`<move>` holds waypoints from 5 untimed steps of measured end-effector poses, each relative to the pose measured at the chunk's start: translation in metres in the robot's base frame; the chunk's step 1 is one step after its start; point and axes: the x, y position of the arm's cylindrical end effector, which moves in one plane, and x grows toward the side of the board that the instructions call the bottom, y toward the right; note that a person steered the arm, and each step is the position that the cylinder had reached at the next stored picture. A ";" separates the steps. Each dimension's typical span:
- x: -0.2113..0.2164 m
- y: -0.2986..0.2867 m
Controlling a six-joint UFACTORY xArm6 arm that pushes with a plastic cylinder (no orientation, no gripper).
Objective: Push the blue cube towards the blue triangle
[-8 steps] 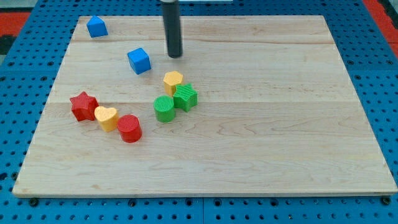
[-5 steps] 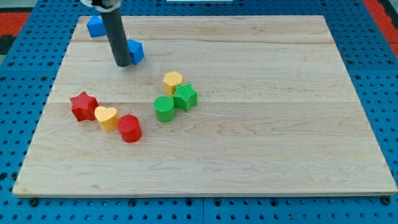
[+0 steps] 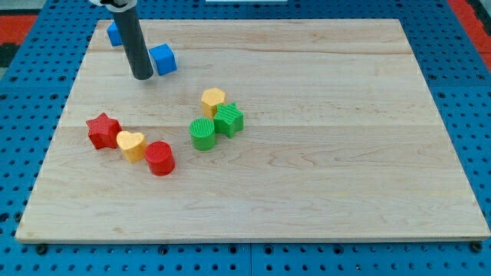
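Note:
The blue cube [image 3: 163, 59] lies on the wooden board near the view's top left. The blue triangle [image 3: 113, 32] lies further up and left at the board's top-left corner, partly hidden behind the rod. My tip [image 3: 142, 76] rests on the board just left of and slightly below the blue cube, close to it or touching it. The rod rises from the tip to the view's top, between the cube and the triangle.
A yellow hexagon [image 3: 213, 99], a green star-like block [image 3: 229, 119] and a green cylinder [image 3: 202, 133] cluster mid-board. A red star [image 3: 103, 130], a yellow heart [image 3: 131, 144] and a red cylinder [image 3: 160, 158] lie in a row at the left.
My tip swept from right of the blue cube to its left side. The cube shifted up and slightly left, nearer the blue triangle. The other blocks stayed put.

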 end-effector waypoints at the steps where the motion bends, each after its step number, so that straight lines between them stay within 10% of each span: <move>1: 0.000 0.000; 5: -0.033 0.068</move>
